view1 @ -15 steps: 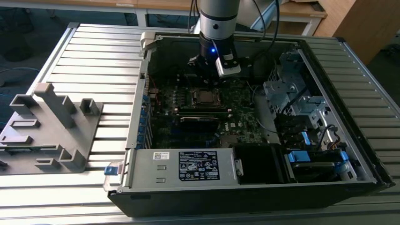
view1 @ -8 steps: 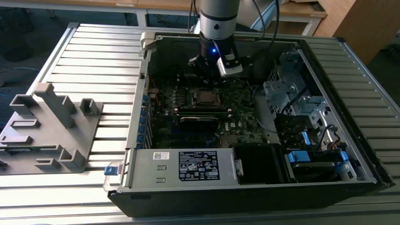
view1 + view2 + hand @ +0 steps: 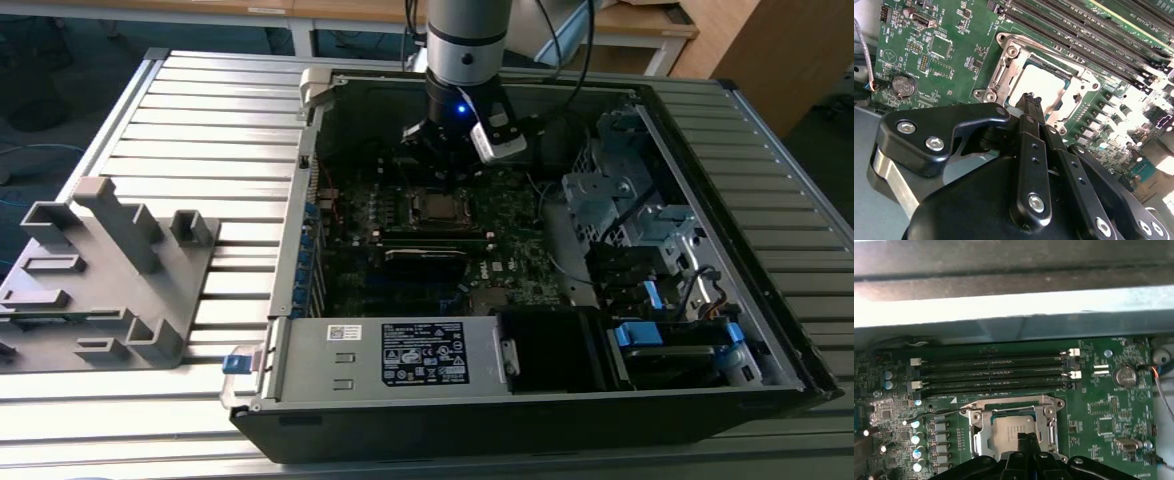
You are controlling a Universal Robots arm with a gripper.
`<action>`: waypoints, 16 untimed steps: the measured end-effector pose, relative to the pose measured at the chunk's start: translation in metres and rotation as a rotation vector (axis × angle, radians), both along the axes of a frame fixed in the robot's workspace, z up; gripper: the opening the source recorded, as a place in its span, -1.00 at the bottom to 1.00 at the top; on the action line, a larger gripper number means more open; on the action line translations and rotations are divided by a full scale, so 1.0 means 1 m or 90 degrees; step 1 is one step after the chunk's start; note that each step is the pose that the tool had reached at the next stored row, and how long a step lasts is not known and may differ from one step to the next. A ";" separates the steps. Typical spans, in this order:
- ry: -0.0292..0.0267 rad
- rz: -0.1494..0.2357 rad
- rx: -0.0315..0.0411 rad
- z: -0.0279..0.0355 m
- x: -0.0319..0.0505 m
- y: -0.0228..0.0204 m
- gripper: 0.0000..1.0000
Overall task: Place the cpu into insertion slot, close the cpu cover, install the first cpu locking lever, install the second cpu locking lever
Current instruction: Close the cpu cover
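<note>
Hovering inside the open computer case [image 3: 534, 425], the gripper [image 3: 1026, 439] has its fingers pressed together on nothing, tips close over the cpu [image 3: 1009, 426]. In the first wrist view, the cpu sits in its socket on the motherboard [image 3: 1104, 410], with the cpu cover [image 3: 976, 432] lying flat around it.

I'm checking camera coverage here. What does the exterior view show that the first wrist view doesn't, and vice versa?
Exterior view's own: the whole open computer case, its labelled power supply, and a grey fixture on the slatted table at the exterior view's left. First wrist view's own: a coin battery, a row of capacitors, and the gripper with closed tips at the cpu. Shared: the green motherboard and the silver cpu cover lying around the cpu.
</note>
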State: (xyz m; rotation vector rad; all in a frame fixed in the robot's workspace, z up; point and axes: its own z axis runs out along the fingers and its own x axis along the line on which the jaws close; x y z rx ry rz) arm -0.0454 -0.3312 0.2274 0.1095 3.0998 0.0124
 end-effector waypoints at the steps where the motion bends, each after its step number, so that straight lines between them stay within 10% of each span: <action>1: 0.0000 0.000 0.0001 0.0000 0.0000 0.0000 -0.80; 13: 0.0000 0.000 -0.0008 -0.0049 0.0000 0.0000 -0.80; 16: 0.0101 0.000 -0.0008 -0.0054 0.0000 0.0000 -0.80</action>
